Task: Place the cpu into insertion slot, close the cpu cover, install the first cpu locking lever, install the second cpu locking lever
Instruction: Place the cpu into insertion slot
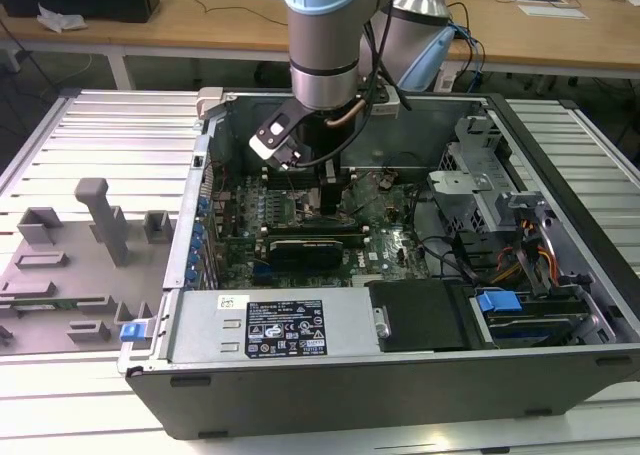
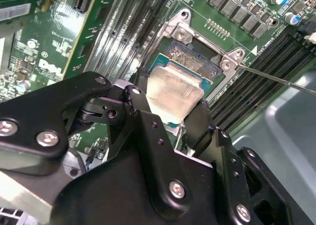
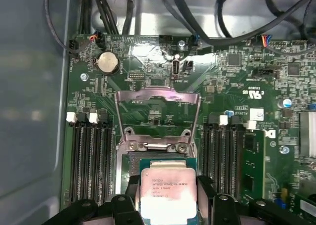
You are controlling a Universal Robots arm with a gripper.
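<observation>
First wrist view: my gripper [image 3: 168,186] clamps the cpu [image 3: 168,198] by two sides, over the slot [image 3: 158,159], cover [image 3: 158,92] standing open beside it. I judge it must go level, square with the rim.

My slatted metal bench [image 1: 110,135] carries the open computer case [image 1: 400,395]; at its nine o'clock sit grey blocks [image 1: 105,220], perhaps plastic holders.

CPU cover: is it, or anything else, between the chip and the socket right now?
Nothing visible does. The cpu cover stands flipped open, clear of the insertion slot, and the gripper holds the cpu directly over the slot's bare centre.
</observation>
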